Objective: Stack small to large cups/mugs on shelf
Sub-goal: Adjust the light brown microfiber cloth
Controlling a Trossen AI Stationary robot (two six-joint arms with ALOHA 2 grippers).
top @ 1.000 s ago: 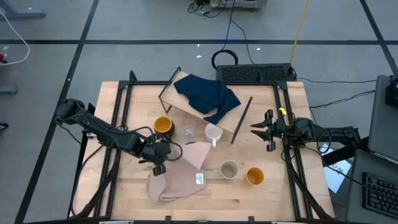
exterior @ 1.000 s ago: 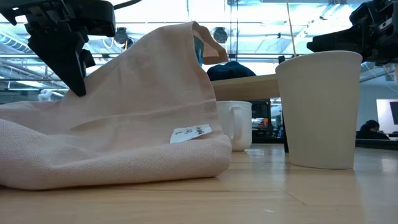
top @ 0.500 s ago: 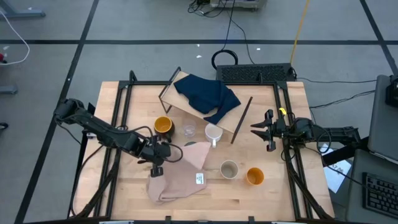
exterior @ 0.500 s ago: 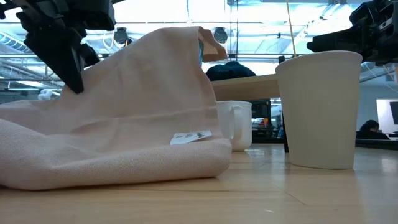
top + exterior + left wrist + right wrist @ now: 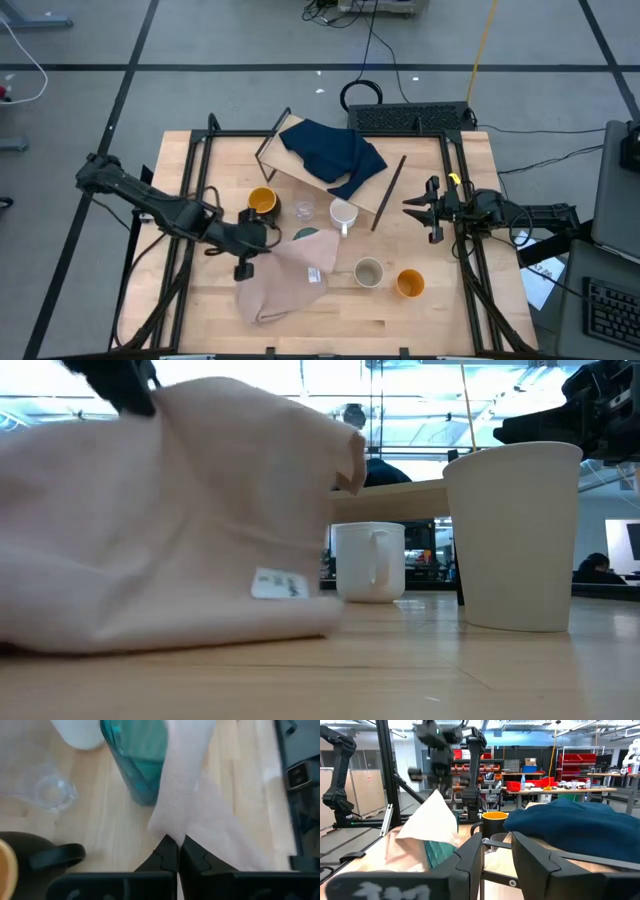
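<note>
Pink cloth [image 5: 285,283] pinched at one edge by left gripper [image 5: 247,258], fingers closed on the fabric at the table's left-centre; pinch seen clearly in the left wrist view [image 5: 172,851], cloth rising from between the two dark fingertips. Cloth lifted and partly peeled off the teal tumbler [image 5: 306,234], whose rim now shows at the cloth's far edge; tumbler body visible beside the raised fabric in the left wrist view [image 5: 137,755]. Rest of the cloth draped on the tabletop [image 5: 440,310], white tag [image 5: 278,584] facing the low camera. Black mug with orange inside [image 5: 262,201] just beyond the left gripper; tiny clear glass [image 5: 304,210] between it and the white handled mug [image 5: 343,214]. Beige cup [image 5: 369,272] and orange cup [image 5: 409,284] side by side, near the table's front right, apart from the cloth. Shelf [image 5: 300,165] at the table's far middle, tilted, with navy cloth [image 5: 335,155] lying over its board; no cup on it. Right gripper [image 5: 428,210] idle at the right side of the table, clear of all cups, fingers slightly apart and holding nothing.
</note>
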